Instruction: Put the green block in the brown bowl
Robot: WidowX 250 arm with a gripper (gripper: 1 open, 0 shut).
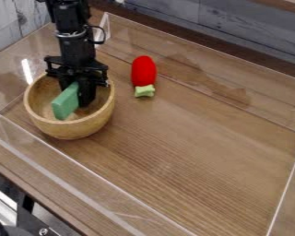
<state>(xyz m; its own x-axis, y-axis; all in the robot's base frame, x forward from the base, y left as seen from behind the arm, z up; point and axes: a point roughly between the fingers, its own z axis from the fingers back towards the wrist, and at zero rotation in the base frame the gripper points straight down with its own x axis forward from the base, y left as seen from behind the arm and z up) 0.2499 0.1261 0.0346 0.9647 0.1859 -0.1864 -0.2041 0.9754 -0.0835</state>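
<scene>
The brown bowl [66, 127] is a round wooden bowl at the left of the table. Inside it the green block [66, 102] leans tilted, its lower end in the bowl. My gripper [84, 85] reaches down over the bowl from a black arm, and its black fingers are shut on the block's upper end. Whether the block's lower end touches the bowl's floor I cannot tell.
A small red object with a green base [143, 74] lies on the wood just right of the bowl. A clear plastic wall [175, 198] rings the wooden tabletop, with open wood to the right and front.
</scene>
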